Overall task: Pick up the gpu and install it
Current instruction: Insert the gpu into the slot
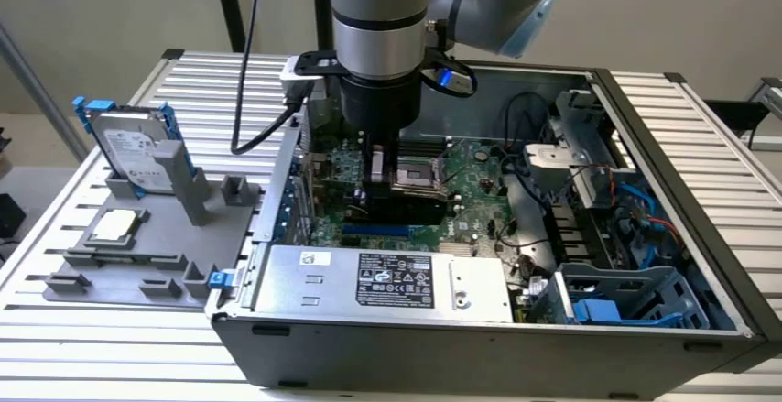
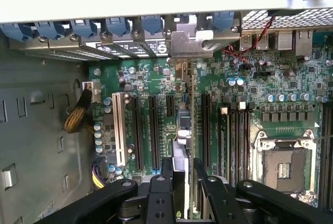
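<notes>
Gripper [image 2: 182, 182] pinches gpu [image 2: 192, 109], jaws partly closed (card edge-on above board [image 2: 250, 78]). Should go straight down, upright, bracket [image 2: 190, 40] lined up.

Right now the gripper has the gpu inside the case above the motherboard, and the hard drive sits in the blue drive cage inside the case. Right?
No: the hard drive stands in the grey holder outside the case, on the exterior view's left, as the exterior view shows. The gripper does have the gpu inside the case above the motherboard.
</notes>
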You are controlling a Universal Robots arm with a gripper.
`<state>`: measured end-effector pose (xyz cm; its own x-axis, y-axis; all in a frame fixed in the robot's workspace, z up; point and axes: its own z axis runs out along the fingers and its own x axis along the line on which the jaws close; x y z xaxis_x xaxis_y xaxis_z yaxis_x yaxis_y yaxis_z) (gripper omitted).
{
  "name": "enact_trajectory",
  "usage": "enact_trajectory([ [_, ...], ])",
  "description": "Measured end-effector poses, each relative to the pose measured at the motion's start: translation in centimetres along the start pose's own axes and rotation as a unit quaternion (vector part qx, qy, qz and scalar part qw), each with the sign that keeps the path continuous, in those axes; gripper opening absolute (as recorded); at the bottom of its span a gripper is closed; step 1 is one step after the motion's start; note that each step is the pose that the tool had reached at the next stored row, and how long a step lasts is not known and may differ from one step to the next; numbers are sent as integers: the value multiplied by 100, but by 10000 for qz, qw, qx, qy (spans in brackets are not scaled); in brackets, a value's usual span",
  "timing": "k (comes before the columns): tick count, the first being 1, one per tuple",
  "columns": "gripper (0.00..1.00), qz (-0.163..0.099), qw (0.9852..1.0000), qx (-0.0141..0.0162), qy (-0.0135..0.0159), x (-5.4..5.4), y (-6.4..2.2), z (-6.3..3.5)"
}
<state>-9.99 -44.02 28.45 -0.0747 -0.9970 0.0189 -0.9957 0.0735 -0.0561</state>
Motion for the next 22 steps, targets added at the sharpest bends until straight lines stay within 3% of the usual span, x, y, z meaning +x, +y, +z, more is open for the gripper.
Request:
enact_trajectory([
  [4,26,-8,10000,-3,-45,17,9,1],
  [8,26,-9,10000,-4,-63,21,12,3],
  [22,26,-8,10000,12,-75,26,59,48],
])
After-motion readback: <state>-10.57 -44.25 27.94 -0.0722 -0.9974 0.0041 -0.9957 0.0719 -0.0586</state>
